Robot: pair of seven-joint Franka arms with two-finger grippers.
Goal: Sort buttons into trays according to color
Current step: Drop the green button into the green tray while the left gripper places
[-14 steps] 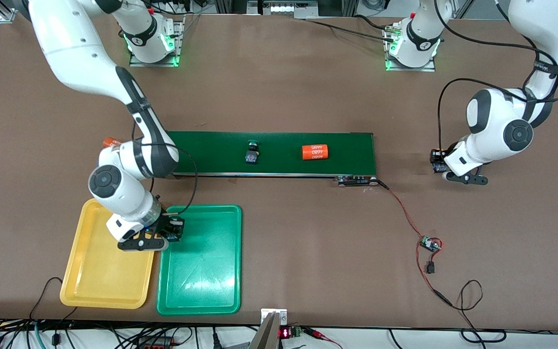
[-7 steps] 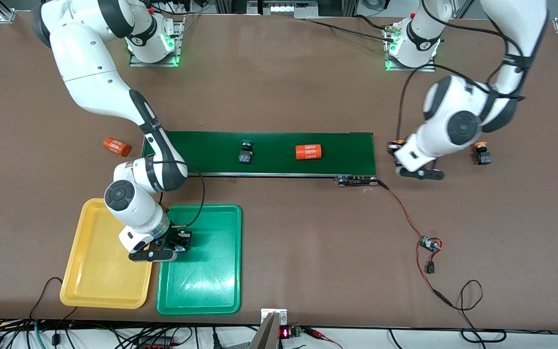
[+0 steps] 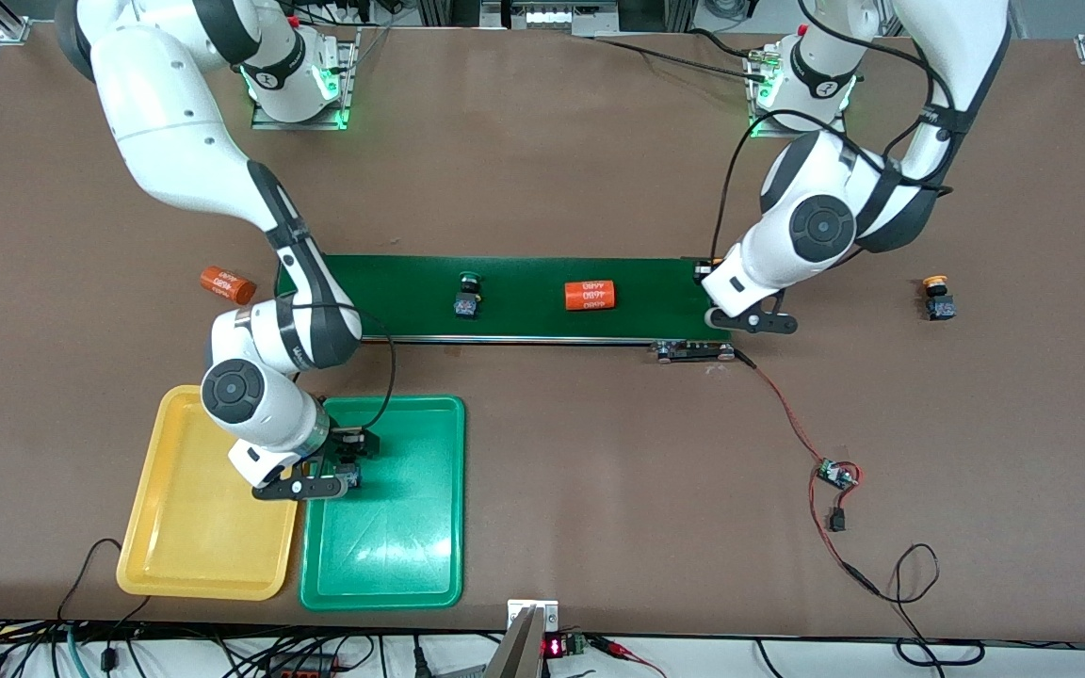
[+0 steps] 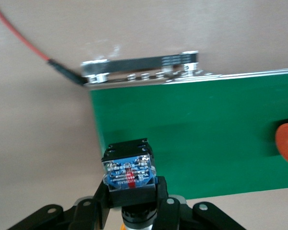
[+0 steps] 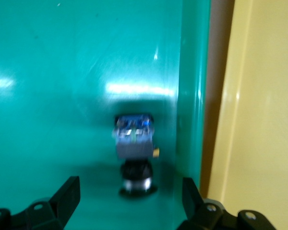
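Button (image 5: 134, 143) lies in the green tray (image 3: 411, 556), free between the spread fingers of the right hand (image 3: 340, 461).
The right wrist view shows that button lying near the rim next to the yellow tray (image 3: 194, 537); the front view hides it under the hand. The left hand (image 4: 132, 203) pinches another button (image 4: 128, 168) over the end of the green belt (image 3: 524, 297) toward the left arm's end of the tabletop (image 3: 552, 169). On the belt lie a green-capped button (image 3: 467, 297) and an orange cylinder (image 3: 591, 295); a yellow-capped button (image 3: 937, 298) and a second cylinder (image 3: 226, 283) rest on the tabletop off either end of the belt.
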